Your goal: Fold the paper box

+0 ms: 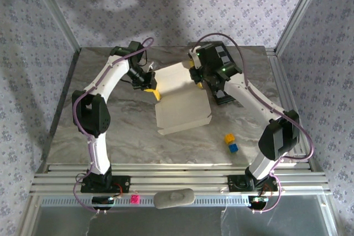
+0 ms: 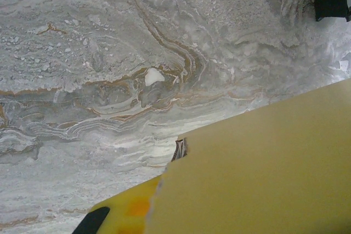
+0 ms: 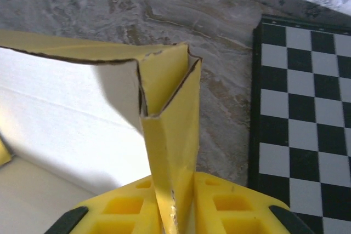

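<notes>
Inspection finding: the paper box (image 1: pixel 180 100) lies opened out, pale inside up, mid-table (image 1: pixel 121 131), slightly toward 12 o'clock. The left gripper (image 1: pixel 148 83) is clenched on the box's edge at 10 o'clock. The right gripper (image 3: pixel 174 190) pinches a raised, folded yellow corner flap at the box's 1 o'clock. A yellow cube (image 1: pixel 229 137) and a blue cube (image 1: pixel 233 147) sit at 4 o'clock, apart from the box.

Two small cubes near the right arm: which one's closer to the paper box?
The yellow cube: it sits farther from the arm bases than the blue cube beside it, on the side toward the paper box's near right corner.
</notes>
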`<control>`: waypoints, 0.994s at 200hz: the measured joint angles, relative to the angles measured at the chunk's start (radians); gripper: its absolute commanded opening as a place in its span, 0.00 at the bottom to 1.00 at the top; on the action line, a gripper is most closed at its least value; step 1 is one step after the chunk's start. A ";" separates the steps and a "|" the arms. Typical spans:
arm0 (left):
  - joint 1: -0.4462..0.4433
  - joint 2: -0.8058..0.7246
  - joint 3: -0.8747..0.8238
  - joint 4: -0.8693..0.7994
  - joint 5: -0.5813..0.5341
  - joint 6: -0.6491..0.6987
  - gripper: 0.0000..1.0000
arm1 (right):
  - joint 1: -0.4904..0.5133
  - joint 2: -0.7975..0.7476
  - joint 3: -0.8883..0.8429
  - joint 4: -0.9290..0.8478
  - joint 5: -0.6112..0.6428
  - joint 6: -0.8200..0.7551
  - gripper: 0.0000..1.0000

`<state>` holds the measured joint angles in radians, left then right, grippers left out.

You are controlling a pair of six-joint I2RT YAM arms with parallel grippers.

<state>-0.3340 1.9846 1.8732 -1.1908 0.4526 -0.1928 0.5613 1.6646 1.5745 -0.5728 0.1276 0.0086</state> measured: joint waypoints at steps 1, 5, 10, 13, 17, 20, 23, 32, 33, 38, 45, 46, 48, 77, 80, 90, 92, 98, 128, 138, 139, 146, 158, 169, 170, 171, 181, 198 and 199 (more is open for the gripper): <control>0.000 0.000 0.000 0.000 0.000 0.000 0.00 | 0.001 0.001 0.000 0.000 0.002 0.000 0.15; 0.000 0.000 0.001 -0.003 -0.001 -0.004 0.00 | 0.006 0.005 0.001 0.000 0.021 -0.002 0.13; 0.000 0.000 0.002 -0.007 -0.002 -0.007 0.00 | 0.013 0.010 0.002 0.001 0.044 -0.005 0.11; 0.000 0.000 0.003 -0.010 -0.002 -0.008 0.00 | 0.017 0.013 0.003 0.000 0.058 -0.004 0.09; 0.000 0.000 0.004 -0.013 -0.005 -0.012 0.00 | 0.022 0.018 0.005 0.000 0.074 -0.009 0.07; 0.000 0.000 0.005 -0.015 -0.006 -0.014 0.00 | 0.026 0.022 0.008 0.000 0.090 -0.005 0.05; 0.000 0.000 0.006 -0.018 -0.007 -0.016 0.00 | 0.030 0.026 0.011 0.000 0.103 -0.008 0.03; 0.000 0.001 0.010 -0.022 -0.009 -0.026 0.00 | 0.045 0.043 0.023 -0.001 0.152 -0.010 0.00; 0.000 0.002 0.011 -0.023 -0.009 -0.026 0.00 | 0.046 0.045 0.025 -0.002 0.156 -0.007 0.00; 0.000 0.002 0.013 -0.024 -0.011 -0.033 0.00 | 0.055 0.055 0.034 -0.004 0.185 -0.008 0.00; 0.000 0.004 0.017 -0.027 -0.013 -0.040 0.00 | 0.069 0.069 0.046 -0.008 0.229 -0.009 0.00; 0.000 0.005 0.017 -0.027 -0.013 -0.041 0.00 | 0.071 0.070 0.048 -0.009 0.233 -0.009 0.00; 0.000 0.006 0.018 -0.028 -0.012 -0.041 0.00 | 0.074 0.074 0.051 -0.012 0.245 -0.009 0.00; -0.002 0.030 0.051 -0.044 -0.016 -0.071 0.00 | 0.128 0.139 0.121 -0.068 0.429 0.007 0.00; -0.002 0.033 0.055 -0.044 -0.016 -0.073 0.00 | 0.132 0.145 0.128 -0.074 0.445 0.012 0.00; -0.003 0.036 0.062 -0.044 -0.019 -0.082 0.00 | 0.144 0.167 0.152 -0.095 0.500 0.021 0.00; -0.003 0.036 0.063 -0.044 -0.019 -0.083 0.00 | 0.146 0.171 0.158 -0.101 0.512 0.026 0.00; -0.003 0.037 0.064 -0.044 -0.019 -0.089 0.00 | 0.153 0.184 0.174 -0.116 0.543 0.033 0.00; -0.012 0.037 0.073 -0.043 -0.019 -0.116 0.00 | 0.189 0.269 0.291 -0.240 0.703 0.105 0.00; -0.014 0.038 0.076 -0.042 -0.019 -0.125 0.00 | 0.200 0.303 0.331 -0.283 0.755 0.135 0.00; -0.014 0.038 0.076 -0.042 -0.019 -0.125 0.00 | 0.201 0.305 0.334 -0.287 0.758 0.138 0.00; -0.015 0.039 0.077 -0.042 -0.019 -0.129 0.00 | 0.208 0.329 0.361 -0.320 0.792 0.163 0.00; -0.016 0.041 0.077 -0.041 -0.019 -0.135 0.00 | 0.219 0.366 0.403 -0.375 0.840 0.199 0.00; -0.016 0.043 0.077 -0.042 -0.019 -0.135 0.00 | 0.227 0.394 0.433 -0.417 0.873 0.229 0.00; -0.016 0.043 0.077 -0.042 -0.019 -0.135 0.00 | 0.228 0.395 0.434 -0.419 0.875 0.230 0.00; -0.016 0.043 0.077 -0.042 -0.019 -0.135 0.00 | 0.228 0.396 0.435 -0.421 0.877 0.232 0.00; -0.016 0.045 0.077 -0.043 -0.019 -0.135 0.00 | 0.233 0.411 0.451 -0.448 0.899 0.251 0.00; -0.019 0.047 0.077 -0.044 -0.019 -0.137 0.00 | 0.235 0.417 0.459 -0.473 0.909 0.266 0.00; -0.020 0.047 0.077 -0.043 -0.019 -0.137 0.00 | 0.235 0.417 0.459 -0.475 0.909 0.266 0.00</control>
<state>-0.3538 2.0312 1.9499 -1.2343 0.4335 -0.3302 0.7959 2.0811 2.0335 -1.0473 1.0367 0.2745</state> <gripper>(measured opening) 0.082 0.049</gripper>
